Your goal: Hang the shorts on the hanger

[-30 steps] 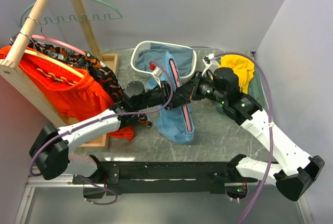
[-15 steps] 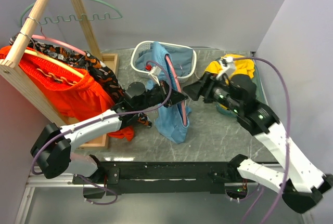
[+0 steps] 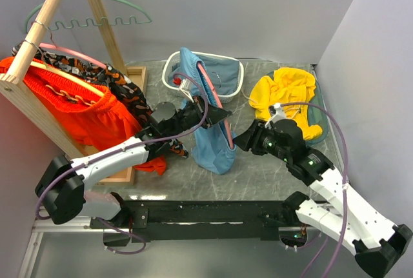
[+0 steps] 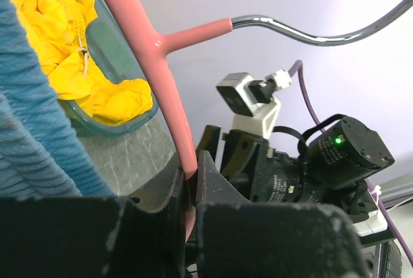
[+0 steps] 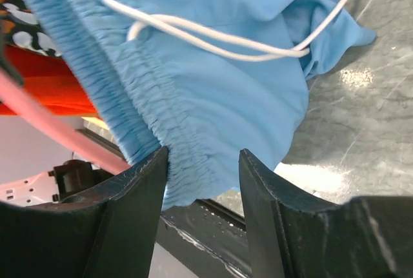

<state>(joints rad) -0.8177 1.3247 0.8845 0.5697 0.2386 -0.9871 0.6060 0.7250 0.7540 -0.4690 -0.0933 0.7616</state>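
- Top external view puts the shorts (image 3: 210, 149) mid-table (image 3: 251, 178). They are draped over the hanger (image 3: 210, 88) and hang from it in a bunched fold, with the lower edge at or just above the tabletop.
- The hanger's long axis runs from the white basket (image 3: 169, 75) at the far end towards the near edge, slanting a little to the right. The cloth follows that line.
- The left gripper (image 4: 191, 184) is clenched on the pink arm of the hanger, below where the silver hook (image 4: 310, 29) branches off. It holds the frame up and tilted.
- The right gripper (image 5: 201, 175) sits just right of the shorts' near end, so the shorts lie to its left.
- Its jaws stand parted astride the gathered waistband (image 5: 110, 78), with the white drawstring (image 5: 213, 39) looping above. This arm is the nearer one to the loose cloth.
- As I judge it, the coming move depends on closing on that waistband and drawing it along the hanger's axis.
- In the right wrist view the fabric fills much of the gap and may be brushing one pad. No pinch shows.
- Cloth covers the hanger's lower bar, so I cannot tell whether the frame passes inside the waistband or only under a fold.
- The left wrist view shows only a strip of blue at its left edge.
- The yellow garment (image 3: 284, 88) lies well apart to the right, and the orange shorts (image 3: 71, 110) hang on the rack at far left.
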